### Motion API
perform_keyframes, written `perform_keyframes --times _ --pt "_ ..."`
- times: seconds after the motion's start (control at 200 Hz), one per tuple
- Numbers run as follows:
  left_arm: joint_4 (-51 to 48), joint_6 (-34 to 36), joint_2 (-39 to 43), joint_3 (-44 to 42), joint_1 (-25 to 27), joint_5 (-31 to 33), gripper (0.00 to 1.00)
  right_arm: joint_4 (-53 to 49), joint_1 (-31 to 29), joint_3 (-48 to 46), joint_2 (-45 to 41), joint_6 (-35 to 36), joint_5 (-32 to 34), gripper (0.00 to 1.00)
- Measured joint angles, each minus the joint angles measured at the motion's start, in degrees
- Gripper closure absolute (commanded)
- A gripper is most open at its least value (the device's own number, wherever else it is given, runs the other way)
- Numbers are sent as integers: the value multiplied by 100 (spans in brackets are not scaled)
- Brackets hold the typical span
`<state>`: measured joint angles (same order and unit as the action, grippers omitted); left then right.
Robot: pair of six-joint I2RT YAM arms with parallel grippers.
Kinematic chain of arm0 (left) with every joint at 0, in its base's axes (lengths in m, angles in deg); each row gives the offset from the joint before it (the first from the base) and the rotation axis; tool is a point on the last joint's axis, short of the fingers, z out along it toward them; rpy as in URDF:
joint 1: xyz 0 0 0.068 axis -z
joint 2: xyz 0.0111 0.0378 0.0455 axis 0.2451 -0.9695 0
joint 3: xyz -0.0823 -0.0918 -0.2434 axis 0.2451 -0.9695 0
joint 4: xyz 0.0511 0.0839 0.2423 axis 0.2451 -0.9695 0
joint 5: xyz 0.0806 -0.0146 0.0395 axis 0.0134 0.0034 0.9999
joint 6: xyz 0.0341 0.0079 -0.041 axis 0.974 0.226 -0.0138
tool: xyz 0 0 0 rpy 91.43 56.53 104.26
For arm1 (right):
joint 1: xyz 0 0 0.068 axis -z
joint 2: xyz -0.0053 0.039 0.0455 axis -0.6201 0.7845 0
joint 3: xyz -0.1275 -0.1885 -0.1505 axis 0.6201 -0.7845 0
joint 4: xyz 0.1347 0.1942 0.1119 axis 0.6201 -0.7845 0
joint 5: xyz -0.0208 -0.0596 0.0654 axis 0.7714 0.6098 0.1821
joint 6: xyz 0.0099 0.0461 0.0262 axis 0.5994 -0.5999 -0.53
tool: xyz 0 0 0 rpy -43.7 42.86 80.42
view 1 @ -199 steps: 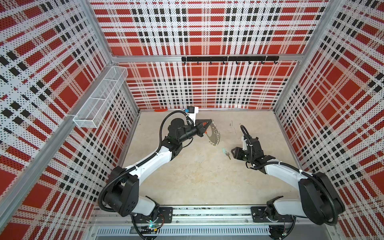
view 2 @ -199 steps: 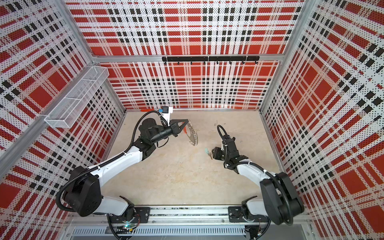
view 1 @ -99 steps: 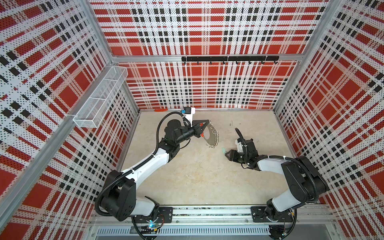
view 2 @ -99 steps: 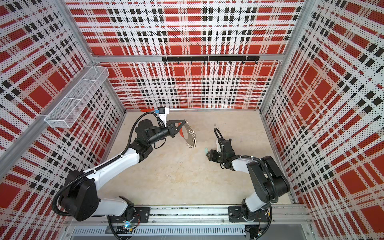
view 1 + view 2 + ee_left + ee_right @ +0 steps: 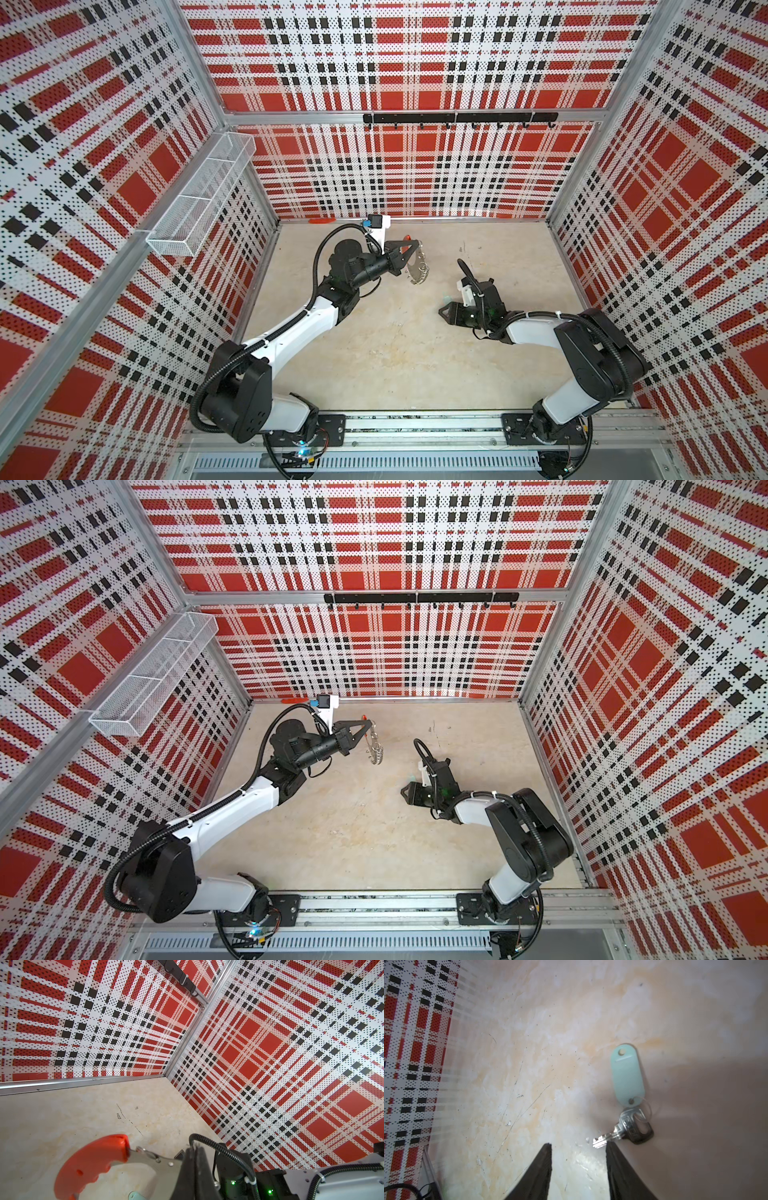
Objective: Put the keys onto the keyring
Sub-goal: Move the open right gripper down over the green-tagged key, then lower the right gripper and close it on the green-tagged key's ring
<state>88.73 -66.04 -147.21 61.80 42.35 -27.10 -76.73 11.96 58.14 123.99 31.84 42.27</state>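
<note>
Keys [image 5: 446, 297] lie on the beige surface [image 5: 395, 365], right of centre. In both top views only a teal speck of the tag shows, just beside the right end effector [image 5: 443, 310], which sits low over the surface. Keyring [image 5: 417, 266] hangs in the air from the left end effector [image 5: 412, 248], further back and well apart from the keys. Red segment up at the fingertips, wire loops dangling below. Orange-red strip [image 5: 322, 220] lies along the foot of the back wall. In a top view the keyring [image 5: 375, 750] shows almost edge-on under the left end effector [image 5: 368, 726], with the keys [image 5: 410, 777] next to the right end effector [image 5: 404, 789].

Left wrist view: left end effector [image 5: 195, 1153] clenched on the keyring [image 5: 145, 1156], gripping its grey metal band. Red curved segment sticks out past the fingers, above the surface [image 5: 62, 1118].

Right wrist view: keys [image 5: 627, 1084] flat on the surface [image 5: 508, 1064]. Teal tag is joined by a small split ring to a silver key with a dark head. Right end effector [image 5: 578, 1144] released, fingers [image 5: 542, 1167] apart, bare surface between them, grasping nothing. Key blade tip sits just beside one fingertip; contact cannot be told.
</note>
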Motion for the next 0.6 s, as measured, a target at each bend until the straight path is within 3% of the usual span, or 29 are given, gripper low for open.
perform_keyframes --times 0.286,0.601 --pt "0 0 -2 0 33 -24 100 -542 59 282 -160 1113 831 67" --pt "2 0 -2 0 59 -31 100 -511 291 282 146 1480 560 71"
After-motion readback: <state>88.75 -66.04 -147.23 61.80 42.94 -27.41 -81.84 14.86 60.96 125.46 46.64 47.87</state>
